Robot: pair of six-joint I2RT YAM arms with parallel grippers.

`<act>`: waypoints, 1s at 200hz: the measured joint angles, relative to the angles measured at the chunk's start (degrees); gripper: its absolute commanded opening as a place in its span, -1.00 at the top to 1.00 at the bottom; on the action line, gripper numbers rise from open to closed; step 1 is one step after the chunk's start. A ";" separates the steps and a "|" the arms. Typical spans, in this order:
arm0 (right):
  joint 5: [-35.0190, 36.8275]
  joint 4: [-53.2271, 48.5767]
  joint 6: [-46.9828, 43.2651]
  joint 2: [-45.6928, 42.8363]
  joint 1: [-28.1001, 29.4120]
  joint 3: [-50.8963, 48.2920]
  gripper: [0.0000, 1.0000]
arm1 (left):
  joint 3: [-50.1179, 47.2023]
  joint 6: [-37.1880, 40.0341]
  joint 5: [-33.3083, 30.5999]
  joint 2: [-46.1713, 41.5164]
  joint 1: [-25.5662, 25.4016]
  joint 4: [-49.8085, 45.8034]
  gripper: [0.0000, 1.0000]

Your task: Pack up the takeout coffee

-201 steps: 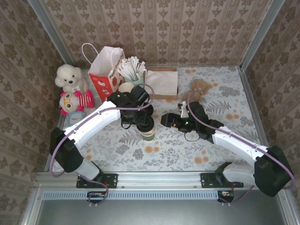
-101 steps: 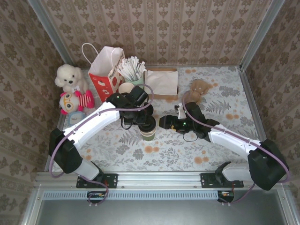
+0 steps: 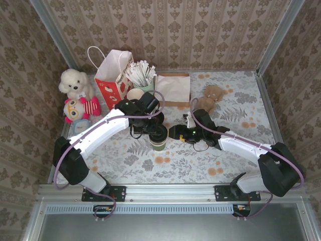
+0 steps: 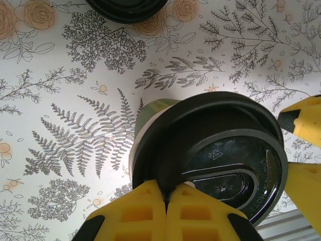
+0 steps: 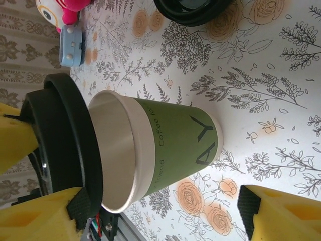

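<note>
Closed in leftward with right gripper (image 3: 171, 133), fingers spread astride cup (image 5: 175, 145); left gripper (image 4: 165, 200) pinching lid (image 4: 220, 150); open table (image 3: 235, 160) around.

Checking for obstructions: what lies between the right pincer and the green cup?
Nothing but bare floral tablecloth between the right pincer and the green cup, in the right wrist view.
</note>
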 measured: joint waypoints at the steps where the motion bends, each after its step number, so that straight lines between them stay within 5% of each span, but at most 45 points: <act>1: 0.00 0.00 0.11 0.00 0.02 0.04 -0.54 | 0.00 0.00 0.00 0.02 0.00 0.00 1.00; 200: -1.99 -1.40 -0.98 4.22 0.96 2.69 -0.53 | -0.57 0.66 0.83 2.67 0.37 -2.10 1.00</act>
